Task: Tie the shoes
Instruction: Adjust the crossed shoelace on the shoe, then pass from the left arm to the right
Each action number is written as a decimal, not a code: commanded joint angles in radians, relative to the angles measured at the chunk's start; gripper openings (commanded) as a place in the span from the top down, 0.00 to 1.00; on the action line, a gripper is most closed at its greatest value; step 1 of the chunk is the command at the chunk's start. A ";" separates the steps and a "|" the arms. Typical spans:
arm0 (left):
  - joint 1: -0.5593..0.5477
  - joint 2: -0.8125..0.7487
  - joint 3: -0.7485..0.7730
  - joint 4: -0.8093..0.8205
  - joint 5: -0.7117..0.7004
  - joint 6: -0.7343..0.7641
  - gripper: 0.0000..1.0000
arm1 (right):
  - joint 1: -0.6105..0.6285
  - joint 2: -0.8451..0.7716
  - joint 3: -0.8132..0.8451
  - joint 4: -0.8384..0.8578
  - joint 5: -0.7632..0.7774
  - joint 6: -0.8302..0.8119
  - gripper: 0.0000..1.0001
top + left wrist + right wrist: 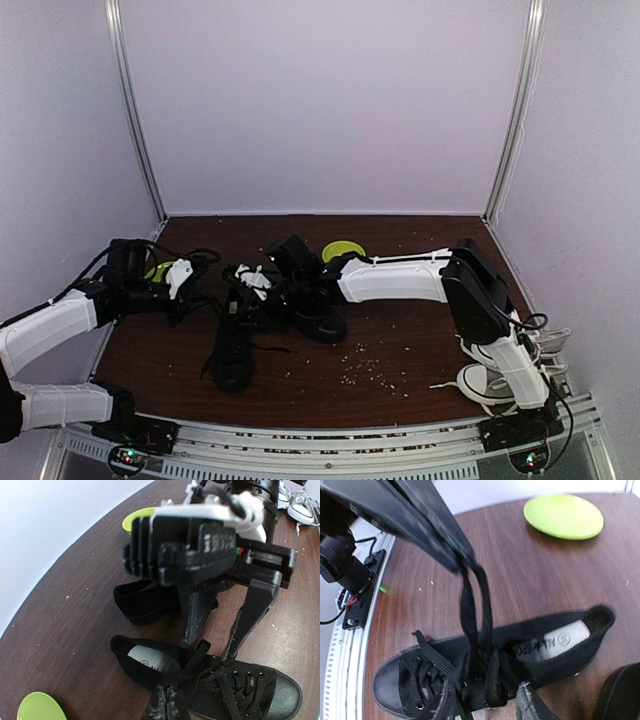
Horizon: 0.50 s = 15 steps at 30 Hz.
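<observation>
Next, with left fingers (420,520) clamped on the lace (470,605) raised above the shoe (390,685) on the bench (530,580), close the part-open, empty right fingers (192,614) (over the eyelets (465,684)) on the free strand (432,652).

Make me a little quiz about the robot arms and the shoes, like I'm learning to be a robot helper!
1. True or false: the right gripper is shut tight.
2. What colour is the plate? A red, B green, C blue.
3. Fill in: the white sneakers lie beside the ___ arm's base.

Key: 1 false, its jaws stand apart above a black shoe. 2 B. 3 right.
</observation>
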 commanded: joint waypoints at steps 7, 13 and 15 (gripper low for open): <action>0.004 -0.011 -0.010 0.023 0.009 0.007 1.00 | 0.006 0.016 0.013 -0.034 -0.001 -0.011 0.94; 0.004 0.020 -0.015 0.022 -0.171 0.049 0.75 | 0.013 -0.001 0.003 -0.026 -0.005 -0.015 1.00; 0.004 0.023 -0.005 0.024 -0.215 0.061 0.51 | 0.014 -0.002 0.006 -0.028 -0.010 -0.017 1.00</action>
